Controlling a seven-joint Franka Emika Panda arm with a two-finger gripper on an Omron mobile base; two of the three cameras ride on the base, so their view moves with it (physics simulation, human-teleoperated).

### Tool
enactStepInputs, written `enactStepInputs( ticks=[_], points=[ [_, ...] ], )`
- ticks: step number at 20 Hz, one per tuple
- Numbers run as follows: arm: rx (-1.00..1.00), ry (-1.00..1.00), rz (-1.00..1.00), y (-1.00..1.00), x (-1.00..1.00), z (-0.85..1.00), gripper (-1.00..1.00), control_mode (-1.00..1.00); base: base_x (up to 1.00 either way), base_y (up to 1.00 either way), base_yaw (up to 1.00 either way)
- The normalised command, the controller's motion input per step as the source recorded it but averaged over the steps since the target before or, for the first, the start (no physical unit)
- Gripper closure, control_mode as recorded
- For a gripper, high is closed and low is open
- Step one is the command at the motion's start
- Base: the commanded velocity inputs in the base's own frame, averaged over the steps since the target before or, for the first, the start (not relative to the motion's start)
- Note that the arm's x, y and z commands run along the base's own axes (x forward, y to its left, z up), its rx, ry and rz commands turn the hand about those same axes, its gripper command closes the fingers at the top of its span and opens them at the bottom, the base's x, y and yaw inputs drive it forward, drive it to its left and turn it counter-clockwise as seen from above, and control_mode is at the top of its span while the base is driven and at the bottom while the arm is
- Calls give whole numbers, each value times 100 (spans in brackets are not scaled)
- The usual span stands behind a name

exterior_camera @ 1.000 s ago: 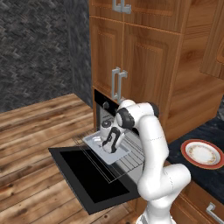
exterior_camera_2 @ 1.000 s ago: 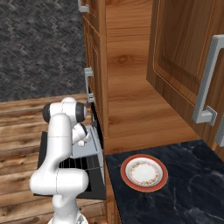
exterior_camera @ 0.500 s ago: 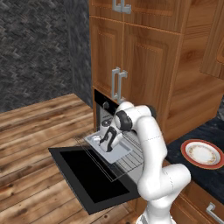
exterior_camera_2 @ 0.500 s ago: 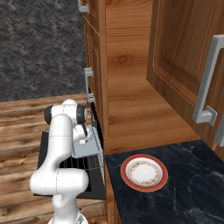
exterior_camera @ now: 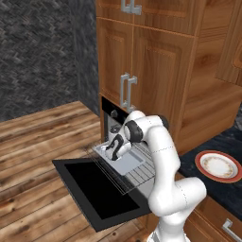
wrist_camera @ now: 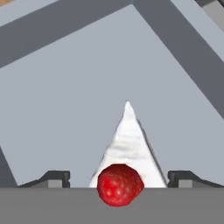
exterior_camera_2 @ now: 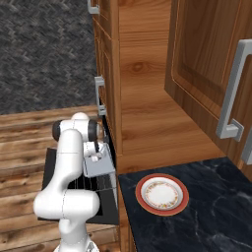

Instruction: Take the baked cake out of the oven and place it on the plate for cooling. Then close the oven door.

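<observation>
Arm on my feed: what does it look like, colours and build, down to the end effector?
The arm is glossy white, built of rounded tubular links with dark grey to black joint rings at the bends. No cables or markings show. The end effector is black on a white wrist; in the hand view its fingertips are small, dark and blocky.

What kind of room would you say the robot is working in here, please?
Most likely a home kitchen: a black built-in oven set into tall wooden cabinets, its door folded down, and a dinner plate on a dark stone counter beside it.
</observation>
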Motion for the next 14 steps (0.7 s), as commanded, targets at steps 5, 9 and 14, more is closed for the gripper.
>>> enactStepInputs(
  ticks=[5, 9, 14],
  points=[
    [0, 3, 0, -23, 0, -44, 100, -100, 0, 0, 0],
    [0, -1, 0, -12, -6, -32, 100, -100, 0, 0, 0],
    [-3, -23, 3, 44, -71, 17, 100, -100, 0, 0, 0]
  ],
)
